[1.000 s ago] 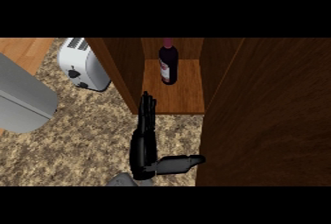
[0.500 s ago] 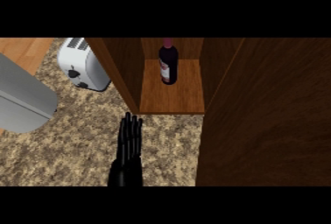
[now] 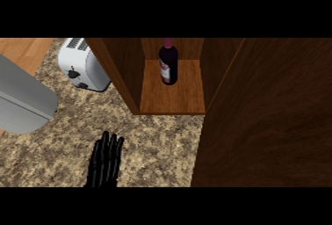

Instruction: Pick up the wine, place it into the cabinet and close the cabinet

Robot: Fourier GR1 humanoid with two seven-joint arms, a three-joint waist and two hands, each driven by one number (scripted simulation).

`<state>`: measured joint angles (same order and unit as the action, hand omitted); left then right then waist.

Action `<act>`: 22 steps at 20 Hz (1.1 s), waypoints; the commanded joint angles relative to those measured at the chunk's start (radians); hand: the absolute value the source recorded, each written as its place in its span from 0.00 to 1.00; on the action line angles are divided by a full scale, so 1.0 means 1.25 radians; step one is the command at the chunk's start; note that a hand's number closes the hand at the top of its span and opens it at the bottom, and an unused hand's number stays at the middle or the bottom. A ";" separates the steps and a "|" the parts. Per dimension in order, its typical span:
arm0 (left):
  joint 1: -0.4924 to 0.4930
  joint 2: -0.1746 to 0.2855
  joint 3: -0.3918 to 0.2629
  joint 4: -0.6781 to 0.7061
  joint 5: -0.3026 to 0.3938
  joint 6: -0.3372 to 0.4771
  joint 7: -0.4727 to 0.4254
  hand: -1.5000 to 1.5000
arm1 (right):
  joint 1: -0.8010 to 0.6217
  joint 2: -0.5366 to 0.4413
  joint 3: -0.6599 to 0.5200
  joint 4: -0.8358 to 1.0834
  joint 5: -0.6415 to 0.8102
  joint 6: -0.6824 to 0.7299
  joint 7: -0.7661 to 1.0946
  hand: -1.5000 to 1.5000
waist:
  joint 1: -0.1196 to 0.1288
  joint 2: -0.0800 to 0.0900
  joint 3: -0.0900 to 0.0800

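The wine bottle (image 3: 168, 65) is dark with a pale label and stands upright on the wooden shelf inside the open cabinet (image 3: 172, 99), near its back. The cabinet door (image 3: 272, 123) stands open and fills the right side of the view as a large dark brown panel. My left hand (image 3: 106, 162) lies low over the speckled counter at the bottom left, fingers straight and pointing toward the cabinet, open and holding nothing. It is well short of the shelf's front edge. My right hand does not show.
A white toaster (image 3: 83, 66) stands on the counter left of the cabinet's side wall. A grey rounded appliance (image 3: 23, 103) sits at the far left. The speckled counter (image 3: 156, 145) lies between my hand and the cabinet.
My left hand has drawn back from just in front of the shelf, down and to the left toward the view's lower edge. The bottle has not moved, but the door has swung slightly toward closing.
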<state>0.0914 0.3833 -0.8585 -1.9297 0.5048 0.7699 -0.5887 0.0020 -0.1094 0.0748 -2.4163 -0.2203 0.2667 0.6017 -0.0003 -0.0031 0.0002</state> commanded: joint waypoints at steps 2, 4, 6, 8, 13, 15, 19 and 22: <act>0.071 0.103 0.058 -0.096 0.023 -0.065 -0.001 0.00 | 0.048 -0.006 0.019 -0.105 -0.059 0.031 0.011 1.00 | 0.000 0.000 0.000; 0.085 0.110 0.073 -0.076 0.035 -0.101 -0.025 0.00 | 0.026 -0.016 0.007 -0.103 -0.136 0.021 0.067 1.00 | 0.000 0.000 -0.001; 0.150 0.150 0.080 -0.117 0.049 -0.120 -0.055 0.00 | 0.072 0.026 0.086 -0.100 -0.122 0.006 0.083 1.00 | 0.005 -0.002 -0.001; 0.136 0.181 0.135 -0.128 0.082 -0.140 -0.023 0.00 | 0.090 0.032 0.101 -0.087 -0.159 0.007 0.101 1.00 | 0.003 -0.001 -0.001; 0.165 0.195 0.201 -0.150 0.115 -0.160 -0.024 0.00 | 0.172 0.055 0.209 -0.138 -0.133 0.005 0.126 1.00 | -0.003 -0.002 -0.001; 0.195 0.209 0.253 -0.139 0.143 -0.208 -0.062 0.00 | 0.107 0.056 0.225 -0.121 -0.120 0.001 0.147 1.00 | 0.006 -0.001 -0.001; 0.210 0.232 0.326 -0.128 0.197 -0.257 -0.053 0.00 | 0.108 0.052 0.367 -0.134 -0.035 0.041 0.125 1.00 | 0.000 -0.003 -0.002; 0.310 0.270 0.388 -0.166 0.229 -0.325 -0.097 0.00 | 0.102 0.063 0.411 -0.146 -0.020 0.012 0.152 1.00 | 0.011 -0.005 -0.002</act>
<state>0.3834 0.6908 -0.4511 -2.1267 0.7445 0.4527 -0.6557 0.1022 -0.0242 0.5026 -2.4179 -0.2499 0.3040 0.7211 0.0070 -0.0070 -0.0012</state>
